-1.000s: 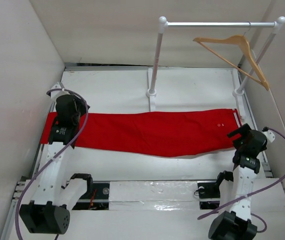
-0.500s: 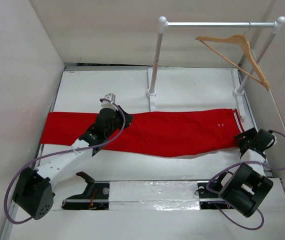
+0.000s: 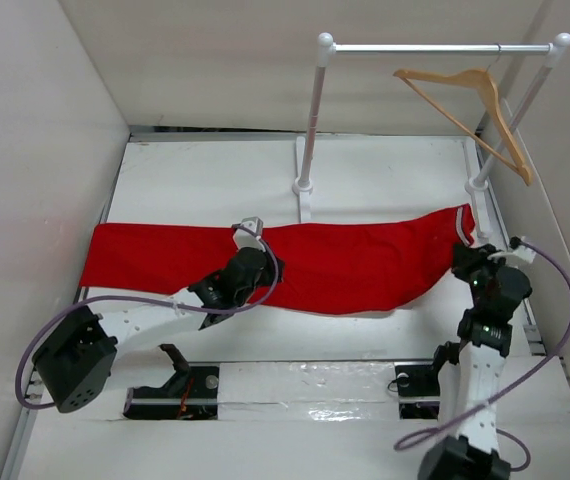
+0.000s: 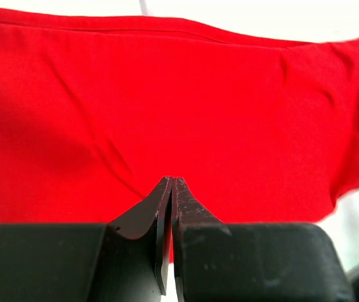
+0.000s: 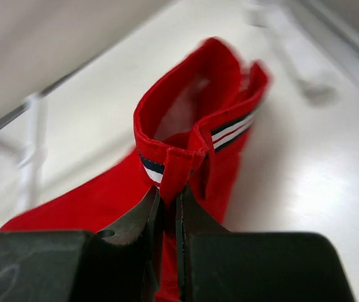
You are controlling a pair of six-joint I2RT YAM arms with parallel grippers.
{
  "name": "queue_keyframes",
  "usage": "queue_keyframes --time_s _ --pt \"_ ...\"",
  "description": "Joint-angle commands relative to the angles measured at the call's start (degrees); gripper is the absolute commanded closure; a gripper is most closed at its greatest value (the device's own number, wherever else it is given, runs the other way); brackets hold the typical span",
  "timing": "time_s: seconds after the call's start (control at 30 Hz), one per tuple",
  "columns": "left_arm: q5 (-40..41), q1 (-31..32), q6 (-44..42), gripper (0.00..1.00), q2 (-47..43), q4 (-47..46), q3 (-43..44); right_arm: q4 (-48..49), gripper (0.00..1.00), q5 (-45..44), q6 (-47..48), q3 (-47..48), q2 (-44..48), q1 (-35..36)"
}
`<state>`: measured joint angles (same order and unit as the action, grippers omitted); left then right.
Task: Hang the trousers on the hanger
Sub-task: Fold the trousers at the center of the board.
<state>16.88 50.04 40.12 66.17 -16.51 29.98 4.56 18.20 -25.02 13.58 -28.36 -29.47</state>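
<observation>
Lifting step, I judge: my right jaws clench the trousers (image 3: 345, 265) by their striped waistband; my left jaws are pressed together, empty, red cloth just beyond. Next the waistband must rise to the hanger (image 3: 470, 98), well above both

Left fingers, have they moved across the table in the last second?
Yes. The left fingers went rightward from the left end of the trousers to about mid-length, ending nearer the left rail post.
</observation>
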Motion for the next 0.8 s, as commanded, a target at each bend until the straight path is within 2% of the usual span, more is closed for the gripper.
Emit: queue_keyframes --time_s 0.0,0.13,0.27,0.37,0.43,0.5,0.63,0.77 --pt "3.86 0.06 1.01 1.0 1.41 -4.49 -2.46 -2.62 1.0 6.94 2.96 4.77 5.23 10.99" --pt "4.38 0.06 2.5 1.0 4.49 -5.02 -4.66 -3.77 1.0 3.96 1.29 8.72 4.2 24.79" --pt "4.73 1.19 4.44 1.0 7.82 -6.95 -6.42 -2.36 1.0 0.89 -0.12 14.79 -3.0 36.48" --pt "5.0 1.72 5.67 1.0 10.2 -6.95 -7.04 -2.62 1.0 -6.13 -0.21 21.27 -4.68 44.75" --pt "5.44 2.34 6.63 1.0 11.17 -6.95 -7.82 -2.28 1.0 -11.75 -0.3 24.63 -5.56 47.57" --pt "5.79 3.04 7.08 1.0 11.96 -6.95 -8.09 -2.97 1.0 -13.27 0.14 30.32 -6.7 49.07" --pt "6.85 5.5 8.48 1.0 14.5 -7.39 -7.74 -4.38 1.0 -13.54 1.19 39.66 -8.72 49.07" --pt "7.11 7.96 8.84 1.0 19.42 -7.84 -4.32 -11.04 1.0 -12.57 2.69 49.41 -9.7 47.41"
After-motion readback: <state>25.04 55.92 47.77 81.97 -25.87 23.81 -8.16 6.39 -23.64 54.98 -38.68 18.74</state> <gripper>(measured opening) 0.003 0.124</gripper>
